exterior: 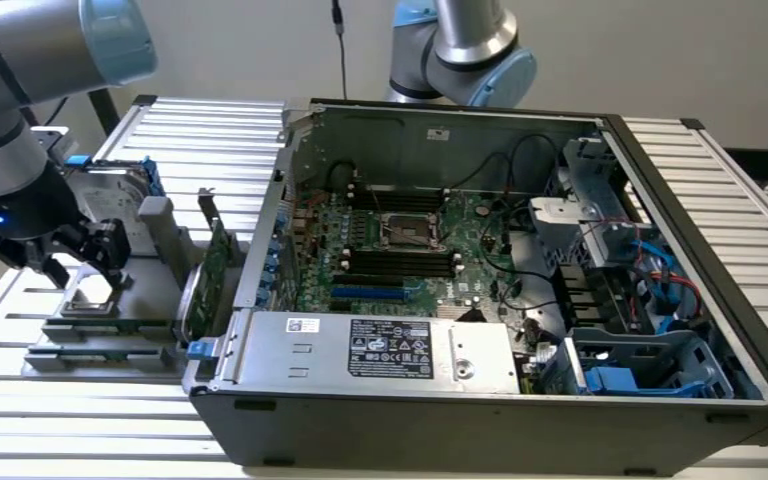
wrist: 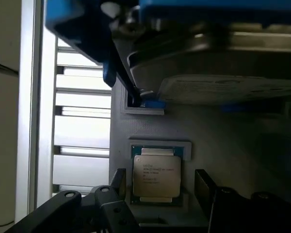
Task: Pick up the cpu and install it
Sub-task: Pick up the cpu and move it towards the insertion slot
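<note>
Straddling the cpu (wrist: pixel 156 177), the gripper (wrist: pixel 160 183) stands wide open and holds nothing, with one finger on each side of the chip and clear of its edges. The cpu lies flat in a recess of the grey holder (wrist: pixel 218 141), directly between the fingers. The hard drive (wrist: pixel 223 63) sits just beyond.

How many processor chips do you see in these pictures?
1. The processor chip lies flat in a recess of the grey holder, near the hard drive. The socket in the computer case looks empty; others may be hidden.
</note>
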`<state>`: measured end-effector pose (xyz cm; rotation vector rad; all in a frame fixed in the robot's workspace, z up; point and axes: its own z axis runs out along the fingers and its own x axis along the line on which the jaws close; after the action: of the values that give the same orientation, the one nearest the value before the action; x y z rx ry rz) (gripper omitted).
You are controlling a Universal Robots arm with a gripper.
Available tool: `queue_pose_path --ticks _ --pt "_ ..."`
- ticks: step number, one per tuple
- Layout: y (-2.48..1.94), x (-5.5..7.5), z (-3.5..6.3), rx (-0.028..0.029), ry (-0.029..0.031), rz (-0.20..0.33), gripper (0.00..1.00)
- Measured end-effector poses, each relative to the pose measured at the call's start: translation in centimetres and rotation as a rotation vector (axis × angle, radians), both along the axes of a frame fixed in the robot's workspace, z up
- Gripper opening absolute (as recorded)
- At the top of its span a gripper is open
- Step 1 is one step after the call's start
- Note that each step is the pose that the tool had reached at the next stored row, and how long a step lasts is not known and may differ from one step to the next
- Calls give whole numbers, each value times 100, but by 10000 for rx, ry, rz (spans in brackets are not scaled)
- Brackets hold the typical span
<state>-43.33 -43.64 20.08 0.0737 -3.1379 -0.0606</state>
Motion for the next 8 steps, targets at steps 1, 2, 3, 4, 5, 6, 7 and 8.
queue_pose_path --ticks 1,2,3,4,5,6,7,8 --pt "-3 0 -10 0 -1 0 67" --pt "-6 0 -19 0 0 0 67" --pt "-8 0 -27 1 -1 0 67" --pt "-11 0 -36 1 -2 0 67" --pt "-14 0 -44 2 -3 0 67" --pt "-17 -1 -52 3 -4 0 67" --pt "-20 -1 -58 2 -3 -1 67" --pt "-23 -3 -64 1 -2 -1 67"
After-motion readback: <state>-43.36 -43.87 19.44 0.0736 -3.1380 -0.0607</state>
